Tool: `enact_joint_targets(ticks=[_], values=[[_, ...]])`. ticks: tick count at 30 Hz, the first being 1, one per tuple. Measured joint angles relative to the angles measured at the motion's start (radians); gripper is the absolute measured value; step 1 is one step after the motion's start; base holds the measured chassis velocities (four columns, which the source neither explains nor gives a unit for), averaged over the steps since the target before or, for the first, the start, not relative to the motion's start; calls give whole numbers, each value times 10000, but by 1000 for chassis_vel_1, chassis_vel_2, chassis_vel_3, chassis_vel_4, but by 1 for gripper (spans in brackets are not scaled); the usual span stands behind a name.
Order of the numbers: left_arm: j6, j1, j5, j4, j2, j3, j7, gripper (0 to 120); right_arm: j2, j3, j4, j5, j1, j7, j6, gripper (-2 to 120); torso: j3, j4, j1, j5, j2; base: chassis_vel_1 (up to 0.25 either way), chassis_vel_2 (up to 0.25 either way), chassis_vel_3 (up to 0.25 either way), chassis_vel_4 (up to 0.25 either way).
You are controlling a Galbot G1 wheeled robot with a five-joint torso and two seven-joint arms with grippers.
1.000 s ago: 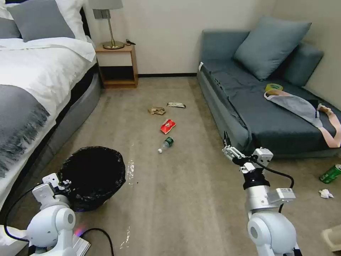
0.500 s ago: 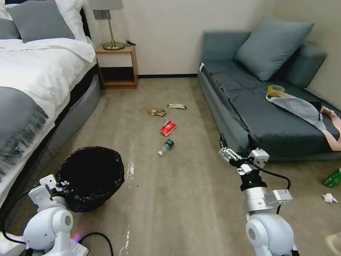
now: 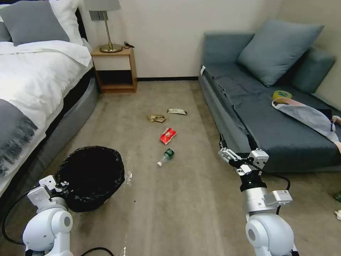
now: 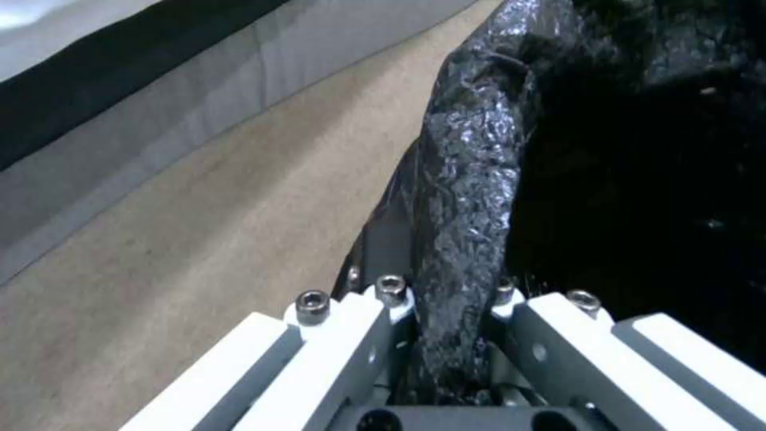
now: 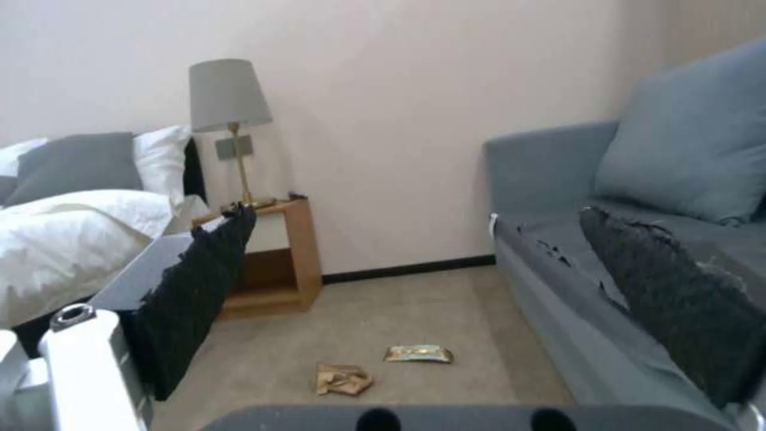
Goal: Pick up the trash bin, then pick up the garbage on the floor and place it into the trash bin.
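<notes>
The trash bin (image 3: 90,177), lined with a glossy black bag, hangs at my lower left over the beige carpet floor (image 3: 184,199). My left gripper (image 3: 59,185) is shut on its bag-covered rim (image 4: 471,179), which is pinched between the fingers (image 4: 375,335). The garbage lies ahead in a line: a clear bottle (image 3: 166,156), a red wrapper (image 3: 168,135), a crumpled tan packet (image 3: 156,117) and a silvery wrapper (image 3: 177,111). My right gripper (image 3: 227,153) is held forward beside the sofa. It is open and holds nothing, and between its black pads (image 5: 200,293) I see the tan packet (image 5: 343,379) and the silvery wrapper (image 5: 418,354).
A bed (image 3: 32,92) runs along the left. A nightstand (image 3: 114,69) with a lamp stands at the far wall. A grey sofa (image 3: 270,121) on the right carries a cushion, a tape roll (image 3: 282,95) and a cloth. A wet streak (image 3: 128,176) marks the carpet beside the bin.
The whole view has shifted: the camera has advanced, so the litter sits lower and nearer. The bin stays beside the left arm. Both arms keep their poses.
</notes>
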Motion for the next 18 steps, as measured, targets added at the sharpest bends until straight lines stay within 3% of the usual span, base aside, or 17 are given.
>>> enact_joint_targets(ticks=[18], values=[[-50,-66,-29,45,-17,-138,8,1,-33,-56,-63,-27,54,-8,0,100,0,0,0,-1,0,-133,143,132,-144]])
